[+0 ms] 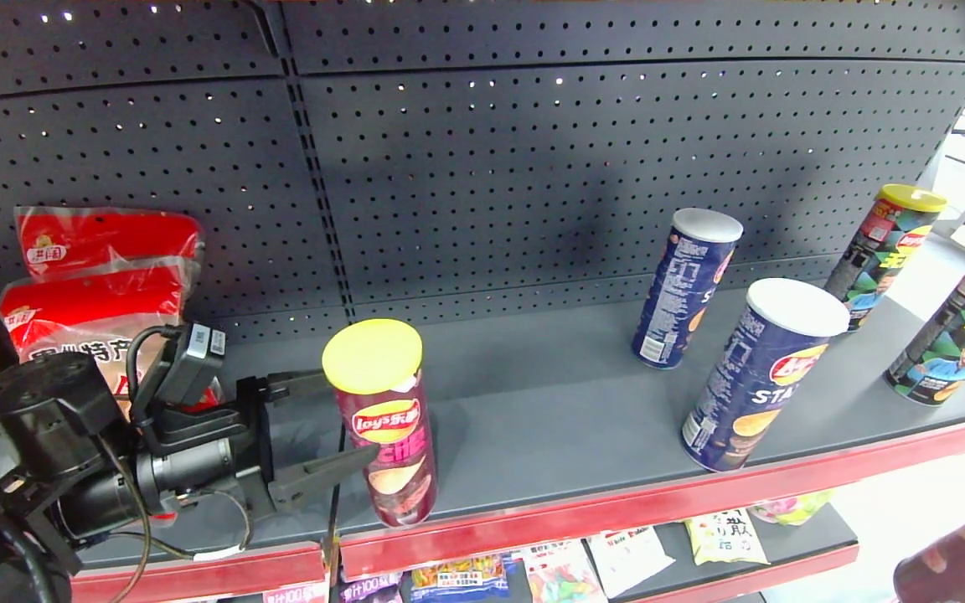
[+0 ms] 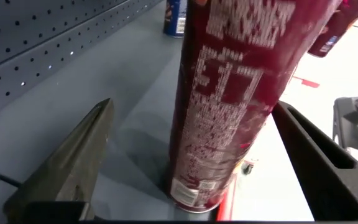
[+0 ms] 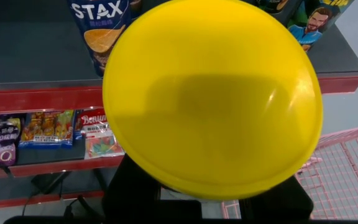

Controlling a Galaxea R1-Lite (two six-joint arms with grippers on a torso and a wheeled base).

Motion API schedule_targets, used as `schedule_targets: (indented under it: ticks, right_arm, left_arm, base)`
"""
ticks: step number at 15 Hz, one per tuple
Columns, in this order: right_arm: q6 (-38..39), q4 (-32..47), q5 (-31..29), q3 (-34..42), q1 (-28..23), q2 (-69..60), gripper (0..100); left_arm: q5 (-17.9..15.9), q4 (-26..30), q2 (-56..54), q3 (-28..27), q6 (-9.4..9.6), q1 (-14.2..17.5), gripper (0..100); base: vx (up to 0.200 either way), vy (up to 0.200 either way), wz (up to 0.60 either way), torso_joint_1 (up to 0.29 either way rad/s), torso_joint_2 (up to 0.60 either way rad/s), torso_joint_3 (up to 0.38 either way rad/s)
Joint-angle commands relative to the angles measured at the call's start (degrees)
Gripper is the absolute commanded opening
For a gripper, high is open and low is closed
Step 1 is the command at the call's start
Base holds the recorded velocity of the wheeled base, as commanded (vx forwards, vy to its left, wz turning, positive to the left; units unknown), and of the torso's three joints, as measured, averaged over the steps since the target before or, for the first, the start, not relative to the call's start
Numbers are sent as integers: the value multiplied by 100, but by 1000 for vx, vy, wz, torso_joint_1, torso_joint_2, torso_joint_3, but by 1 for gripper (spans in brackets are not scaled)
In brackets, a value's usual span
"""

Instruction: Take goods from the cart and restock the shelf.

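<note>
A maroon chips can (image 1: 386, 427) with a yellow lid stands upright near the front edge of the grey shelf (image 1: 549, 419). My left gripper (image 1: 348, 419) is open around its lower half, one finger on each side. In the left wrist view a wide gap shows between the can (image 2: 229, 112) and the left finger (image 2: 73, 162), but none at the right finger's tip. A second can's yellow lid (image 3: 213, 99) sits just above my right gripper (image 3: 204, 202), which is shut on that can. Its dark red body (image 1: 964, 553) shows low at the right, below shelf height. The lid hides the right fingertips.
Two blue cans (image 1: 683, 289) (image 1: 755, 373) and two black-green cans (image 1: 889, 251) (image 1: 952, 331) stand at the shelf's right. Red bags (image 1: 97, 276) lean at the back left. Snack packets (image 1: 583, 569) lie on the lower shelf. A pink cart (image 3: 347, 168) is below.
</note>
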Motion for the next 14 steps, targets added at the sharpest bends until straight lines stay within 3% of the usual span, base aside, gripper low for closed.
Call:
schedule_targets:
  ticks: [1, 11, 14]
  right_arm:
    - [-2, 1, -2, -3, 2, 1, 0]
    - [-2, -8, -2, -73, 11, 89, 0]
    - [-2, -8, -2, -82, 11, 89, 0]
  left_arm:
    - [-14, -8, -169, 69, -4, -19, 100]
    - [-22, -8, -811, 157, -57, -1, 100]
    - [13, -8, -1110, 166, -329, 8, 100]
  base:
    - [0, 0, 0, 0, 0, 0]
    - [0, 0, 0, 0, 0, 0]
    - [0, 0, 0, 0, 0, 0]
